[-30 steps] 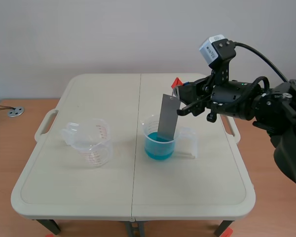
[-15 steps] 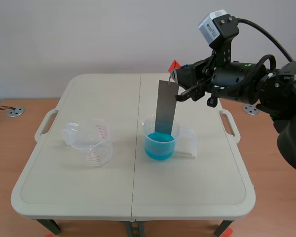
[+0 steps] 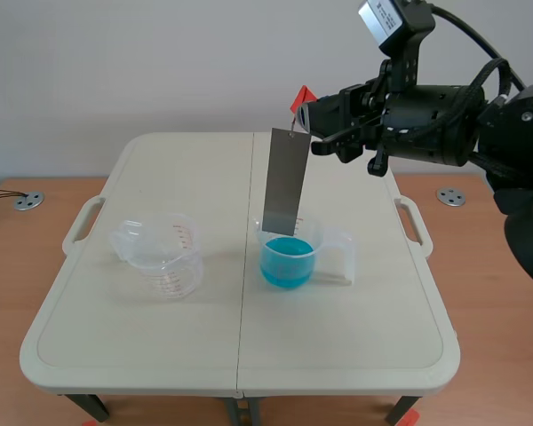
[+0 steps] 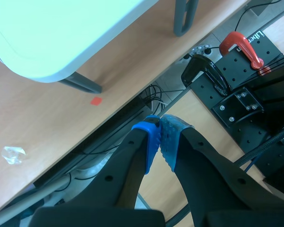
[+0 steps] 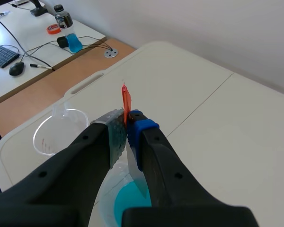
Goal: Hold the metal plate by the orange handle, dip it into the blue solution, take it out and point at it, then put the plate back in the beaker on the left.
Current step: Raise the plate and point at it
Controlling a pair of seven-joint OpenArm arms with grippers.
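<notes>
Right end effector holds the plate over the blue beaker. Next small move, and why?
Probably raise the right end effector a little higher. It is shut on the orange handle, but the lower edge of the metal plate looks level with the rim of the blue beaker, not clearly free. The left end effector, shut, can point afterwards.

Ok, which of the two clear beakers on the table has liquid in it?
The beaker below the hanging metal plate, on the right: it holds blue solution. The other beaker, on the left, with red markings, looks empty.
</notes>
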